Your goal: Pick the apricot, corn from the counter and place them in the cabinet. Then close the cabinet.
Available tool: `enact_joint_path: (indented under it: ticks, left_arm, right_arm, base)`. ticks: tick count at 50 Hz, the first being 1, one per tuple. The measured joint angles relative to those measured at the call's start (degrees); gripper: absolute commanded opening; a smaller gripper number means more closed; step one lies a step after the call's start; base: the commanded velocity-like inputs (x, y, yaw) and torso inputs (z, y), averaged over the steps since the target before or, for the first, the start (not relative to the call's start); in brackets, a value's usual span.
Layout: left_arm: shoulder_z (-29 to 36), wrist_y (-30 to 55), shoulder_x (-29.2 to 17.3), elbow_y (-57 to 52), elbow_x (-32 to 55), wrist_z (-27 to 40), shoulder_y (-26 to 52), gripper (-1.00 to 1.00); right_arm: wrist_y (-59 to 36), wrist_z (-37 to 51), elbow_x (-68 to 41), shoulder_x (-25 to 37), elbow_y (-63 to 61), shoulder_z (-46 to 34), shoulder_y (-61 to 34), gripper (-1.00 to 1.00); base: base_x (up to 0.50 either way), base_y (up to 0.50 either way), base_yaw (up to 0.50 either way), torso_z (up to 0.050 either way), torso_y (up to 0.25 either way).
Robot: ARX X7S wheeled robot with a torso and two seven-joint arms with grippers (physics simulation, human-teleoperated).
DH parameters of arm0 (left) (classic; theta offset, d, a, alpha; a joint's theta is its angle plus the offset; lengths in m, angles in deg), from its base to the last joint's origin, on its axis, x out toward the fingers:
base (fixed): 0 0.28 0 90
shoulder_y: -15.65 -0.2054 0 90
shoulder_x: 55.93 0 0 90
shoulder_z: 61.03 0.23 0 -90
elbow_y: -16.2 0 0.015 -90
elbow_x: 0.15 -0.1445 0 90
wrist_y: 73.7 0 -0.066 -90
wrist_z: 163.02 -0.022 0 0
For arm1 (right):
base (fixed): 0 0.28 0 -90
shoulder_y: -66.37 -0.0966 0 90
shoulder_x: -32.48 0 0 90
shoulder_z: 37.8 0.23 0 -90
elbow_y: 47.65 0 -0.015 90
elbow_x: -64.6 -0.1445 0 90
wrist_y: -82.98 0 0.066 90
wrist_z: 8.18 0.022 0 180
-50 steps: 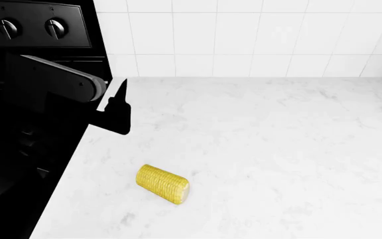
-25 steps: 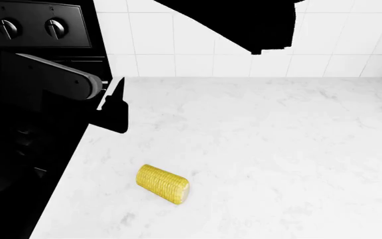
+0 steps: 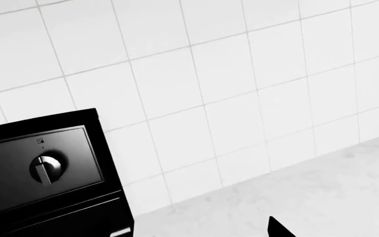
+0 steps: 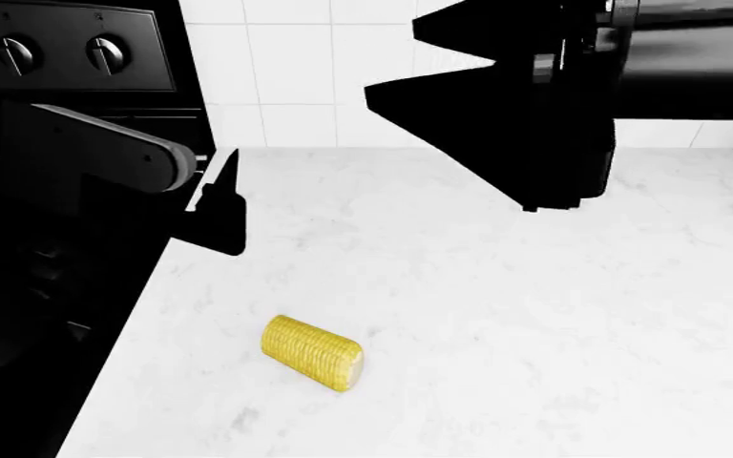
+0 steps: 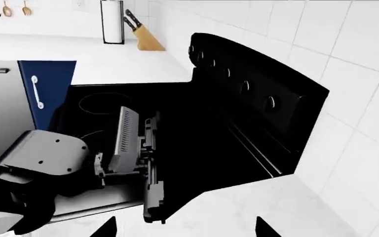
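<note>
The corn (image 4: 313, 353), a short yellow cob piece, lies on its side on the white marbled counter (image 4: 519, 315), towards the front left. My left gripper (image 4: 224, 196) hovers at the counter's left edge, behind the corn and apart from it. In the left wrist view one fingertip (image 3: 278, 230) shows far off-centre, with only bare counter between the jaws. My right gripper (image 4: 392, 65) hangs high over the back of the counter, its fingers spread wide and holding nothing (image 5: 186, 228). The apricot and the cabinet are out of view.
A black stove (image 4: 61, 52) with knobs borders the counter on the left. A white tiled wall (image 4: 341, 76) runs behind. The right wrist view shows a knife block (image 5: 146, 39), a paper towel roll (image 5: 112, 22) and a blue door front (image 5: 45, 89) beyond the stove.
My right arm has swung in from the top right and now fills the upper right of the head view. The corn and the left gripper have stayed put.
</note>
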Motion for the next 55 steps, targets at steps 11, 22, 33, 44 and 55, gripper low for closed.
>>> enact_joint_path:
  ticks: [11, 22, 33, 44, 55]
  left_arm:
    - [0.15, -0.41, -0.1, 0.15, 0.16, 0.17, -0.11, 1.0]
    - [0.36, -0.91, -0.23, 0.3, 0.26, 0.28, -0.34, 1.0]
    - [0.63, -1.42, -0.37, 0.51, 0.29, 0.38, -0.62, 1.0]
    - [0.96, -2.29, -0.58, 0.81, 0.1, 0.29, -1.11, 1.0]
    - [1.18, -3.0, -0.73, 0.99, 0.02, 0.31, -1.62, 1.0]
  right_arm:
    - [1.06, 0.74, -0.11, 3.4, -3.09, -4.78, 5.95, 1.0]
    - [1.44, 1.49, -0.32, 5.19, -5.45, -9.39, 9.69, 1.0]
    - [2.02, 4.31, -2.1, 5.3, -8.62, -11.56, 12.01, 1.0]
    - [4.64, 6.06, -0.25, 4.71, -10.96, -14.72, 14.66, 1.0]
    - [7.66, 7.51, 2.16, 3.13, -12.15, -17.51, 17.47, 1.0]
  base:
    - [0.0, 0.0, 0.0, 0.0, 0.0]
    - [0.0, 0.0, 0.0, 0.0, 0.0]
    - [0.0, 0.0, 0.0, 0.0, 0.0]
    - [0.0, 0.0, 0.0, 0.0, 0.0]
    - [0.0, 0.0, 0.0, 0.0, 0.0]
